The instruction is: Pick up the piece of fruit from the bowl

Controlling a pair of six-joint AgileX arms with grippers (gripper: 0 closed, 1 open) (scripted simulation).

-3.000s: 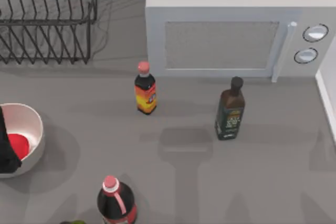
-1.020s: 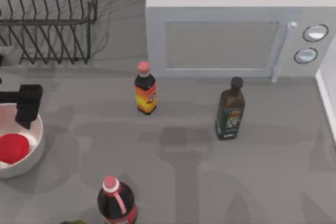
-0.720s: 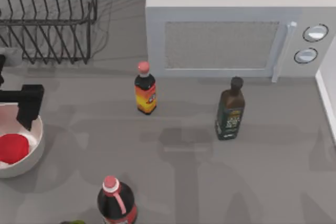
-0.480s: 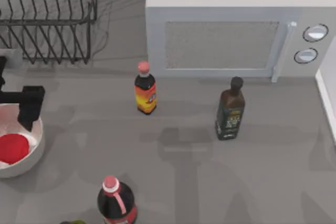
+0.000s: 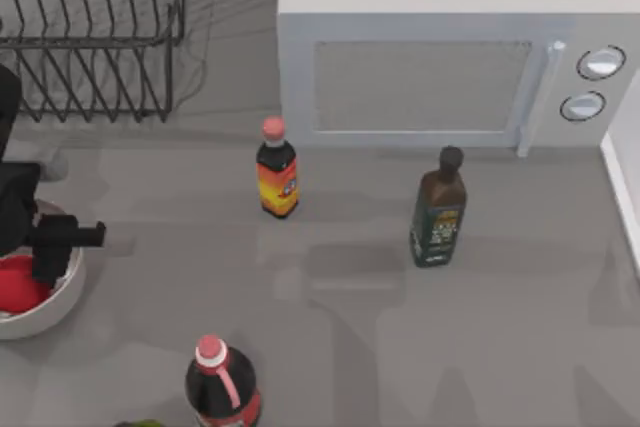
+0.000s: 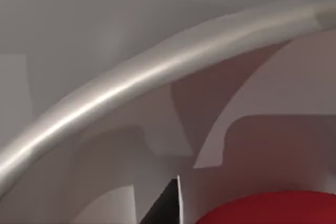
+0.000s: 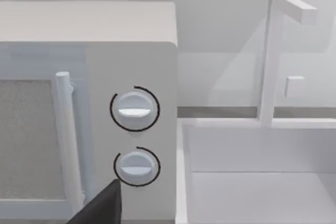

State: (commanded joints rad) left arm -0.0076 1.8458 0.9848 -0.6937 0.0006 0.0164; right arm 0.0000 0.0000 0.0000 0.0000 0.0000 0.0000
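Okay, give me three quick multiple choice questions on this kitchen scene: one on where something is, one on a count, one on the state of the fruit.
1. Where does the bowl sit?
A. at the table's left edge
B. beside the microwave
C. in the dish rack

2. How many bottles stand on the table?
A. one
B. three
C. five

3. The piece of fruit is:
A. lying in the bowl
B. lying on the table
C. on top of the microwave

Answers: 1 A, the bowl is at the top view's left edge. 2 B, three bottles stand there. 3 A, red shows inside the bowl, under the left gripper.
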